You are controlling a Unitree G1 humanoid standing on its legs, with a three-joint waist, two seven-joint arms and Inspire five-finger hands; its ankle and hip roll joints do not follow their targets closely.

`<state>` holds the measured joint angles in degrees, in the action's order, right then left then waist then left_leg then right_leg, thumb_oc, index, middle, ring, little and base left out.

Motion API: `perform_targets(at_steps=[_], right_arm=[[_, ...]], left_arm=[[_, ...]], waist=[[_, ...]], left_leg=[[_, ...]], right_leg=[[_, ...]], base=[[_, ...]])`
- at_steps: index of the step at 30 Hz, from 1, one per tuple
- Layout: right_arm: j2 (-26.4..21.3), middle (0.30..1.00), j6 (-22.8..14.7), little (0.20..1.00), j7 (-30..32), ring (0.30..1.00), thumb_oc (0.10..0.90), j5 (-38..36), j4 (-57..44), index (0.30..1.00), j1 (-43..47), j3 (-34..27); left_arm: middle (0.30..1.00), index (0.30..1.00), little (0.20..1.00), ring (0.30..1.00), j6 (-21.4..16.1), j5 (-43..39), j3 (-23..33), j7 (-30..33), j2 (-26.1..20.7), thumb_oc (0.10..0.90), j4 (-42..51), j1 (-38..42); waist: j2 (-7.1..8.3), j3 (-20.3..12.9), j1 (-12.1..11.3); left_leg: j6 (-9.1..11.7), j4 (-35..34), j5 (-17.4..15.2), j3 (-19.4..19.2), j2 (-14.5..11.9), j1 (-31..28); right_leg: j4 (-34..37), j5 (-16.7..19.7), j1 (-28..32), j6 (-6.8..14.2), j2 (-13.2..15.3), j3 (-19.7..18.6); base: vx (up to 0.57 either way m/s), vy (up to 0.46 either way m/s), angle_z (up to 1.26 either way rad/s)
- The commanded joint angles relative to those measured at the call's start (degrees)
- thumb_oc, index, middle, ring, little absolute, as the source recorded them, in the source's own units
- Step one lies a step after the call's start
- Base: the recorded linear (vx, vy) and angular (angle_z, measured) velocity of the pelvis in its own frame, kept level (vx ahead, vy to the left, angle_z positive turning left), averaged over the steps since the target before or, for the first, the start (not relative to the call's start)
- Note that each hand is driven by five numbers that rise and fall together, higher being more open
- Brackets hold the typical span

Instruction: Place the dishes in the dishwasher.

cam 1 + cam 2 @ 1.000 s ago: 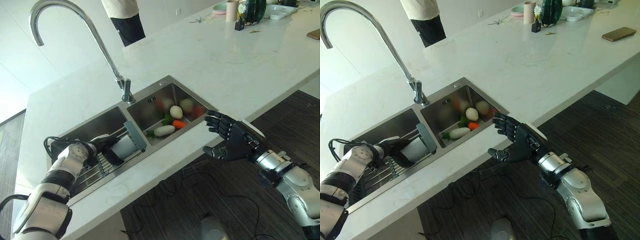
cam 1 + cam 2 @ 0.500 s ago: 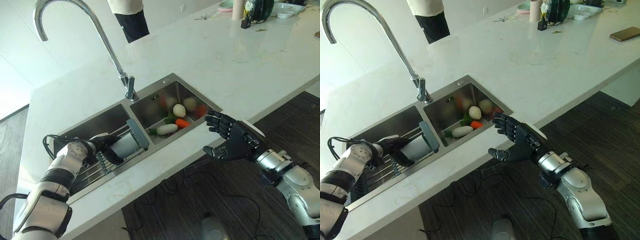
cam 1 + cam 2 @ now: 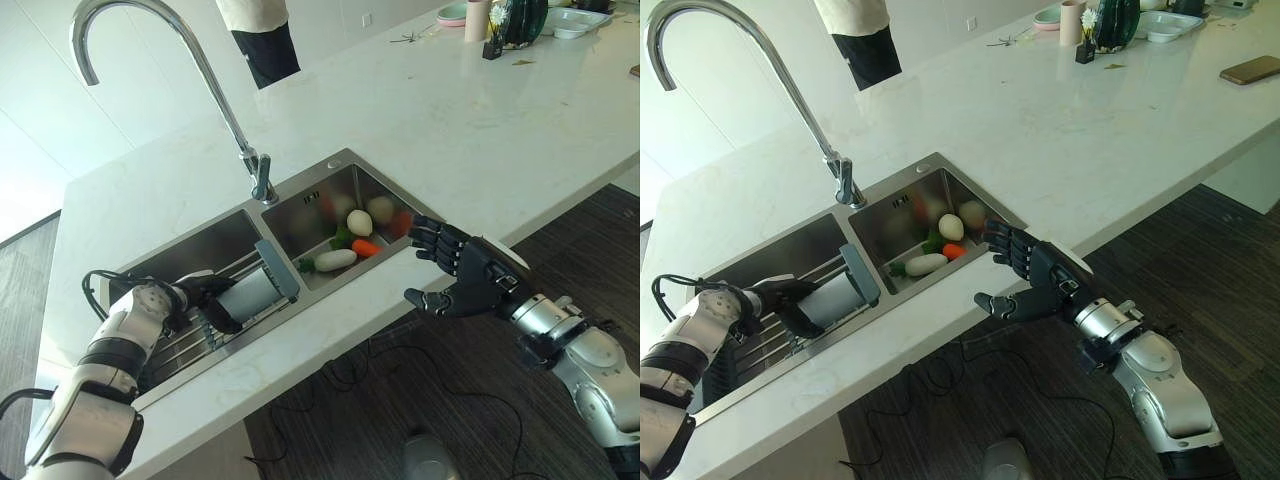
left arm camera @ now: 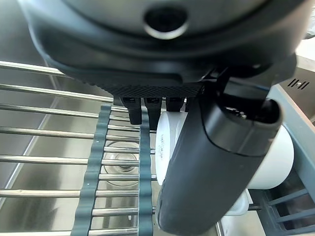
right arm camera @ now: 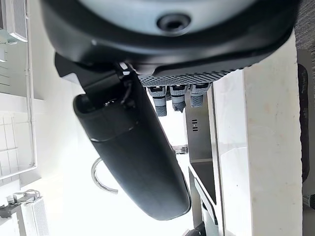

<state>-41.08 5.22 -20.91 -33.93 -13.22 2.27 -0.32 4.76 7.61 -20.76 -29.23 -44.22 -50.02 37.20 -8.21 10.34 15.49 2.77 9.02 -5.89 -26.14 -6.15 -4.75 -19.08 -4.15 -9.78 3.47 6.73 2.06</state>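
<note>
A white cup (image 3: 248, 291) lies on its side on the wire drying rack (image 3: 183, 342) over the left basin of the sink. My left hand (image 3: 203, 296) is open around the cup, starting to close, thumb (image 4: 211, 162) across its wall and fingers on the far side; the cup (image 4: 278, 158) shows past the thumb. The cup's mouth rests by the rack's grey-blue end piece (image 3: 276, 270). My right hand (image 3: 468, 281) hovers open in front of the counter's edge, by the right basin's near corner, holding nothing.
The right basin (image 3: 372, 193) holds several vegetables (image 3: 347, 237). A tall curved faucet (image 3: 259, 181) stands behind the sink. A person (image 3: 259, 36) stands at the counter's far side. Dishes and a vase (image 3: 512, 18) sit at the far right, and a phone (image 3: 1249, 68) too.
The camera has shifted a little. My right hand has edged slightly up toward the sink's corner. My left hand is starting to close on the cup.
</note>
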Motion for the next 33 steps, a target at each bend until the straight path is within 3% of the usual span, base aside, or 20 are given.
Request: perform_targets(at_steps=[1,2,4,5,6,9,10,12,13,14,22,25,33], right_arm=[[1.43,0.900,-6.08,0.900,0.08,0.900,0.800,-2.94,-5.07,0.900,5.81,-2.26],[1.57,0.900,-6.29,0.900,-0.05,0.900,0.800,-2.82,-4.85,0.900,5.65,-2.27],[1.87,0.900,-6.57,0.900,-0.13,0.900,0.800,-2.57,-4.62,0.900,5.35,-2.11],[1.94,0.900,-6.57,0.900,-0.07,0.900,0.800,-2.51,-4.61,0.900,5.27,-2.10],[2.03,0.900,-6.74,0.900,-0.01,0.900,0.800,-2.54,-4.64,0.900,5.10,-2.13],[2.39,0.900,-7.13,0.900,-0.32,0.900,0.800,-2.31,-4.67,0.900,4.18,-2.44],[2.41,0.900,-7.16,0.900,-0.33,0.900,0.800,-2.26,-4.58,0.900,4.12,-2.47],[2.55,0.900,-7.21,0.900,-0.30,0.900,0.800,-2.22,-4.68,0.900,3.94,-2.69],[2.63,0.900,-7.26,0.900,-0.31,0.900,0.800,-2.14,-4.59,0.900,3.86,-2.73],[2.74,0.900,-7.28,0.900,-0.35,0.900,0.800,-2.11,-4.69,0.900,3.73,-2.81],[3.06,0.900,-7.08,0.900,0.31,0.900,0.800,-1.82,-5.26,0.900,3.06,-3.54],[3.40,0.900,-7.30,0.900,0.82,0.900,0.800,-1.60,-5.58,0.900,2.64,-4.23],[5.79,0.900,-7.51,0.900,2.67,0.900,0.800,0.21,-6.24,0.900,2.35,-4.95]], left_arm=[[0.300,0.300,0.300,0.300,-1.72,-0.61,2.06,1.59,-3.55,0.400,-0.10,2.43],[0.300,0.300,0.300,0.300,-1.87,-0.99,2.20,2.08,-3.40,0.400,0.52,2.34],[0.300,0.300,0.300,0.300,-2.32,-1.92,2.17,3.43,-3.30,0.400,1.53,2.30],[0.300,0.300,0.300,0.300,-2.45,-2.26,2.18,3.76,-3.15,0.400,1.77,2.28],[0.300,0.300,0.300,0.300,-3.06,-3.48,2.43,4.96,-3.04,0.400,2.43,2.22],[0.300,0.300,0.300,0.300,-4.01,-5.53,3.48,7.69,-2.91,0.400,4.20,1.07],[0.300,0.300,0.300,0.300,-4.10,-5.60,3.51,7.77,-2.86,0.400,4.29,0.94],[0.300,0.300,0.300,0.300,-4.68,-6.39,4.43,9.65,-2.81,0.400,5.50,-0.12],[0.300,0.300,0.300,0.300,-4.70,-6.48,4.49,9.90,-2.76,0.400,5.71,-0.24],[0.300,0.300,0.300,0.300,-4.97,-6.60,4.93,10.46,-2.96,0.400,5.94,-0.53],[0.300,0.300,0.300,0.300,-7.61,-9.64,8.74,15.97,-4.40,0.400,10.62,-4.41],[0.300,0.300,0.300,0.300,-10.34,-12.78,13.20,20.38,-5.97,0.400,15.44,-7.67],[0.300,0.300,0.300,0.300,-12.96,-13.94,23.03,29.03,-6.01,0.400,30.40,-13.95]], waist=[[1.91,-3.56,-0.58],[1.75,-3.79,-0.70],[2.11,-3.64,-0.61],[1.91,-3.83,-0.72],[2.26,-3.52,-0.59],[2.29,-3.41,-0.61],[2.05,-3.62,-0.73],[2.27,-3.38,-0.85],[2.05,-3.59,-1.01],[2.32,-3.40,-1.03],[2.50,-3.29,-2.56],[2.83,-2.99,-3.98],[3.91,-2.59,-7.28]], left_leg=[[-0.60,8.17,-9.11,4.10,-1.83,4.10],[-0.37,8.17,-10.47,4.94,-1.57,3.58],[-0.65,8.17,-9.18,4.09,-1.91,4.09],[-0.46,8.17,-10.54,4.95,-1.62,3.54],[-0.72,8.17,-9.19,4.08,-1.93,4.08],[-0.73,8.17,-9.15,4.14,-1.91,4.11],[-0.51,8.17,-10.52,5.03,-1.58,3.57],[-0.74,8.17,-9.22,4.34,-1.82,4.18],[-0.53,8.17,-10.59,5.27,-1.49,3.65],[-0.75,8.17,-9.22,4.50,-1.77,4.24],[-0.58,8.17,-8.99,5.49,-1.55,4.75],[-0.42,8.17,-8.84,6.54,-1.37,5.10],[-0.06,8.17,-8.43,8.98,-1.19,6.12]], right_leg=[[1.89,-5.66,3.01,5.82,1.82,2.97],[1.89,-6.83,3.58,6.35,1.82,2.53],[1.89,-5.70,2.98,5.78,1.63,2.78],[1.89,-6.85,3.61,6.30,1.73,2.43],[1.89,-5.69,3.01,5.76,1.62,2.71],[1.89,-5.59,2.96,5.82,1.67,2.54],[1.89,-6.73,3.56,6.35,1.77,2.18],[1.89,-5.57,2.98,5.93,1.94,2.55],[1.89,-6.72,3.61,6.48,2.06,2.23],[1.89,-5.53,3.01,6.00,2.07,2.67],[1.89,-5.52,3.10,5.96,2.73,3.73],[1.89,-5.67,3.49,5.91,3.22,4.74],[1.89,-5.88,4.13,5.80,4.35,7.23]], base=[[0.09,0.026,-0.02],[0.10,0.023,-0.02],[0.01,-0.017,-0.04],[-0.08,-0.057,-0.01],[0.00,0.000,0.00],[0.01,-0.012,0.05],[0.00,0.000,0.00],[0.00,0.000,0.00],[0.00,-0.001,0.05],[0.00,0.000,0.00],[-0.01,-0.005,0.01],[-0.02,0.001,0.09],[-0.03,-0.019,0.19]])
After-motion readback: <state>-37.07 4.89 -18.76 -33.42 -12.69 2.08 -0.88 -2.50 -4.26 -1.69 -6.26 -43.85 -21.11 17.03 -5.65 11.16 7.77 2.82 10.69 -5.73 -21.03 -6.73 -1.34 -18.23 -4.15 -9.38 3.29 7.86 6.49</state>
